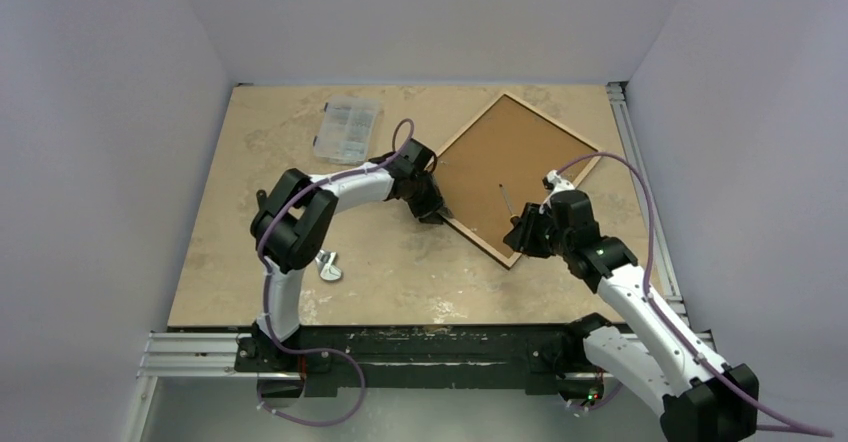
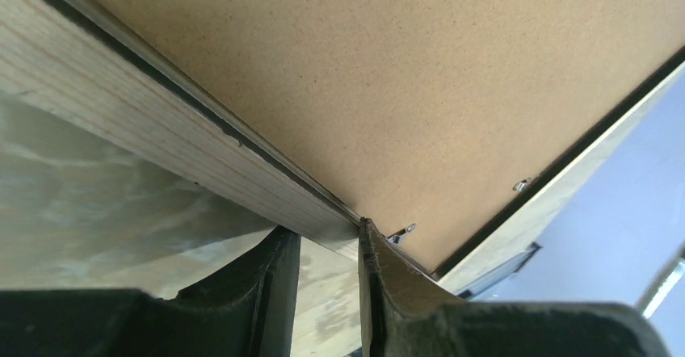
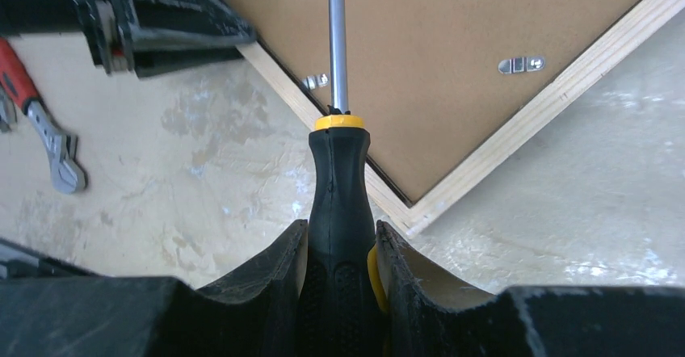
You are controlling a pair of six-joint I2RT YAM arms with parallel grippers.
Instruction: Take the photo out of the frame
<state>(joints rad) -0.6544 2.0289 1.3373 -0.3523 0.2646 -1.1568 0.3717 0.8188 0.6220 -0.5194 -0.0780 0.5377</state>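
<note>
Two claws met the thin wooden rectangular picture frame (image 1: 515, 162), which lay face down and skewed on the pale tabletop (image 1: 400, 282), brown fibreboard backing (image 3: 452, 66) up. The left claw (image 2: 327, 248) was closed on its pale wooden rail. The right claw (image 3: 339, 236) gripped a black-and-yellow screwdriver (image 3: 339, 179), shaft reaching over the backing.
</note>
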